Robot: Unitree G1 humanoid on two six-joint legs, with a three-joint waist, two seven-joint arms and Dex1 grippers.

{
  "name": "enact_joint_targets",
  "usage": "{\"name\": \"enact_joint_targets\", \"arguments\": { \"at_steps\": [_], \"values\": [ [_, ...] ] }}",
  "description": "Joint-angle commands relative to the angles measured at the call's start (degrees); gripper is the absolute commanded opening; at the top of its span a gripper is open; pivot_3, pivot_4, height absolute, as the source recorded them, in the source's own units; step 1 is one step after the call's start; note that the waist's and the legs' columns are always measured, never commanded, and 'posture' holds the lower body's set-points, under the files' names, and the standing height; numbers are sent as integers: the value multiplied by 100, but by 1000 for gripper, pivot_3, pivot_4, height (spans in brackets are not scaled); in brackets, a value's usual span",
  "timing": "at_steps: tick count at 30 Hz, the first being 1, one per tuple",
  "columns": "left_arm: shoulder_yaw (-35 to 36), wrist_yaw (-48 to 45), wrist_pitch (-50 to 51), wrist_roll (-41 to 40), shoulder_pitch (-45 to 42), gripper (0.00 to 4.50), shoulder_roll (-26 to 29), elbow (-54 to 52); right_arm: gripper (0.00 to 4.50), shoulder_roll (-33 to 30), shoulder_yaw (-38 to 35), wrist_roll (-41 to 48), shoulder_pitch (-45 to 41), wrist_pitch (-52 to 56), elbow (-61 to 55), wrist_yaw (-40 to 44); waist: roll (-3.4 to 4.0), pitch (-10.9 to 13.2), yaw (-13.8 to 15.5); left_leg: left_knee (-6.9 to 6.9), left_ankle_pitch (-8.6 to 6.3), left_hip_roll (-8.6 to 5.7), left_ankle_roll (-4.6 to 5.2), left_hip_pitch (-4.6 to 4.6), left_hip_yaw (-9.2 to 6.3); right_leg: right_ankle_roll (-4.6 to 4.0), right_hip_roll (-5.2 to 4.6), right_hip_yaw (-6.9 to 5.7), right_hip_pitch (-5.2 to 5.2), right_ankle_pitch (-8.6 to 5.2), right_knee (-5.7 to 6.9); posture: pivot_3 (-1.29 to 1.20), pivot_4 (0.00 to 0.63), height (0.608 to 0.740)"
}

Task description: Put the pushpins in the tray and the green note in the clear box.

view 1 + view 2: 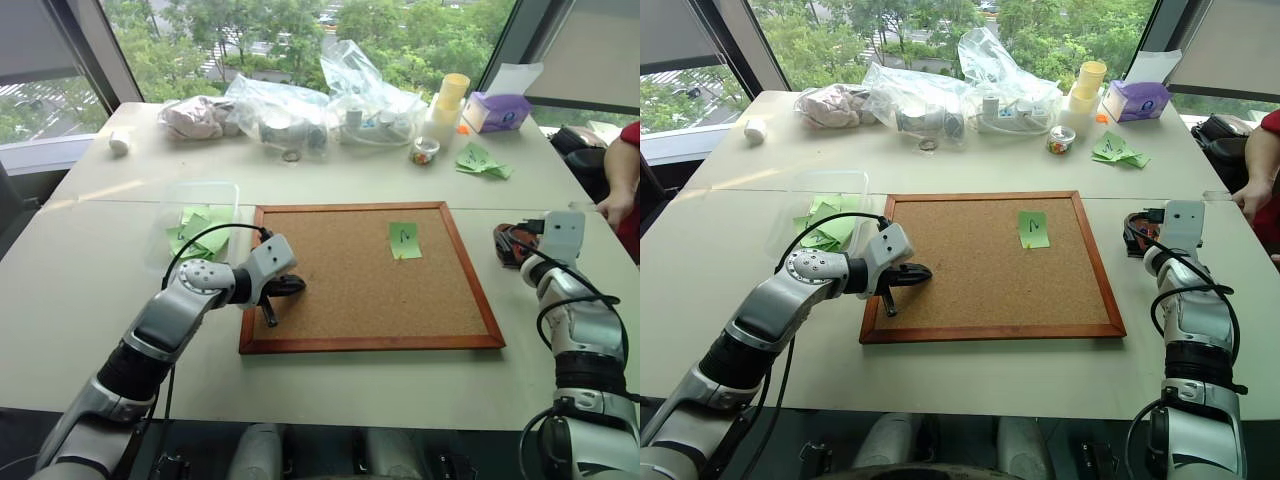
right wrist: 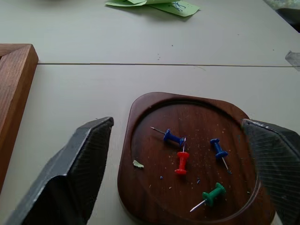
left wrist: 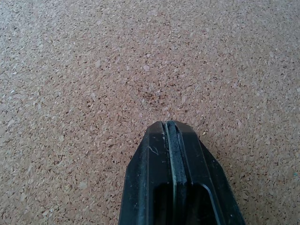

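Both arms are silver-grey segmented shells with black joints and looped black cables; each gripper (left gripper (image 1: 283, 290), right gripper (image 2: 180, 154)) carries two black fingers.

My table (image 1: 110, 290) is pale, with a seam across it. Lying on it in front of me is the corkboard (image 1: 350, 275). Just off its far left corner sits the clear box (image 1: 190, 195); the tray (image 2: 140, 108) rests to the board's right, apart from its frame. Along the far edge lie plastic bags (image 1: 330, 105), a stack of cups (image 1: 447, 105), a small jar (image 1: 424, 151), a purple tissue box (image 1: 497, 111) and green scraps (image 1: 480, 160).
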Motion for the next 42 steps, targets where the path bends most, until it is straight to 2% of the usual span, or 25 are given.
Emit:
{"name": "enact_joint_targets", "arguments": {
  "at_steps": [1, 3, 6, 9, 11, 13, 24, 32, 35, 39, 42],
  "values": [
    [-212, -52, 135, 50, 128, 0, 0, 50, 4465, -41, -302, 45, -66, -258, -225, -163, 0, 0, 2, 0, 0, 0, 0, 0, 0, 0, 0, 0, 0, 0, 0, 0, 150, 738],
    [-213, -55, 134, 51, 126, 0, 3, 51, 4465, 13, -408, 173, -71, -371, -414, -152, 0, 0, 0, 0, 0, 0, 0, 0, 0, 0, 0, 0, 0, 0, 0, 0, 150, 738],
    [-219, -61, 135, 53, 122, 0, 6, 53, 4465, 131, -115, 617, 101, -228, -1126, 642, 0, 0, -2, 0, 0, 0, 0, 0, 0, 0, 0, 0, 0, 0, 0, 0, 150, 738],
    [-222, -80, 128, 47, 113, 0, 18, 63, 4465, 170, 419, 872, 413, 114, -1929, 1340, 3, -2, -1, 0, 0, 3, 0, 1, -1, 0, 4, 0, 1, 0, 1, 0, 150, 738],
    [-234, -90, 106, 58, 82, 0, 9, 99, 4465, 224, 1155, 953, 707, 326, -2575, 1883, 3, -2, 4, 0, -1, 3, 1, 1, -2, 0, 3, 0, 1, 0, 1, 0, 150, 738],
    [-236, -88, 102, 66, 58, 0, -6, 122, 4465, 282, 1523, 878, 822, 424, -2807, 2024, 3, -2, 7, 0, -2, 3, 3, 0, -4, 0, 3, 0, 1, 0, 0, 0, 150, 738],
    [-222, -42, 136, 48, 164, 0, 4, 48, 4465, 400, 1790, 725, 921, 389, -2709, 2210, 1, -1, 13, 3, -7, -2, 13, -3, -4, 0, -2, -2, 1, 0, -3, 0, 150, 738],
    [-244, 8, 51, 70, 181, 0, -59, 155, 4465, 438, 1919, 606, 750, 420, -2054, 2440, -1, -3, 12, 3, -9, -2, 15, -1, -4, 0, -1, -2, 2, 0, -3, 0, 150, 738],
    [-243, 26, 40, 69, 196, 0, -62, 154, 3707, 443, 1983, 508, 735, 386, -1904, 2476, -6, -9, 12, 3, -9, -2, 16, 3, -4, 0, -1, -3, 7, 0, -3, 0, 150, 738],
    [-236, 46, 39, 69, 213, 0, -61, 145, 1763, 466, 2033, 387, 703, 341, -1832, 2494, -14, -15, 13, 3, -9, -2, 16, 3, -4, 0, -1, -3, 8, 0, -3, 0, 150, 738],
    [-230, 53, 36, 74, 220, 0, -60, 147, 499, 459, 2094, 299, 725, 311, -1840, 2514, -15, -17, 14, 3, -8, -2, 14, 3, -4, 0, -2, -3, 9, 0, -3, 0, 150, 738]
  ]
}}
